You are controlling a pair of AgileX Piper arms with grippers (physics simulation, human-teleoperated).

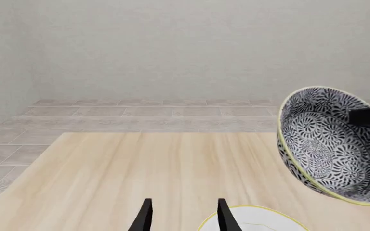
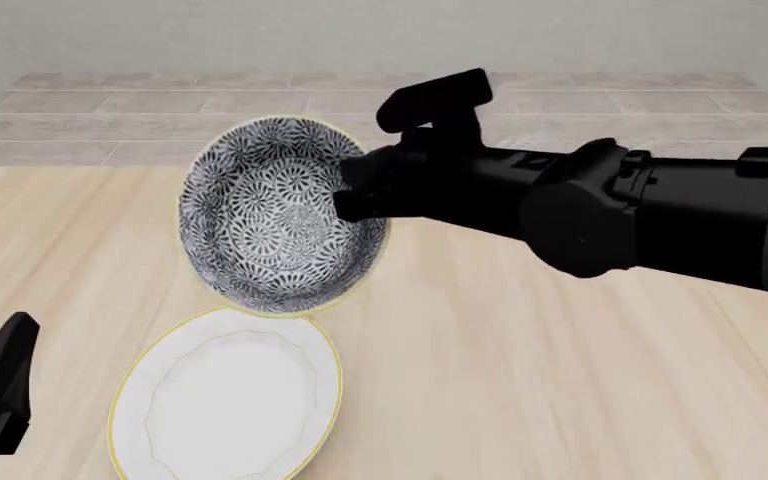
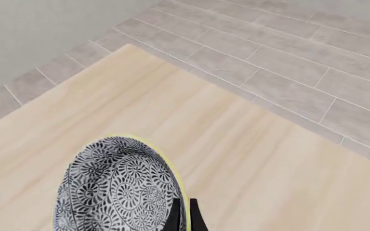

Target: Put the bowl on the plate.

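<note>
No writing or brand marks show anywhere. There is one small deep bowl (image 2: 281,216), patterned dark blue-grey and white inside and out with a thin yellowish rim, and one plain white shallow plate (image 2: 228,397) edged in gold. The bowl hangs tipped on its side above the pale wooden table (image 2: 518,380), its mouth facing the camera side, just above the plate's far edge. The black right gripper (image 3: 181,215) is pinched closed on the bowl's rim. The black left gripper (image 1: 181,215) stands parted and holds nothing, near the plate's left side.
</note>
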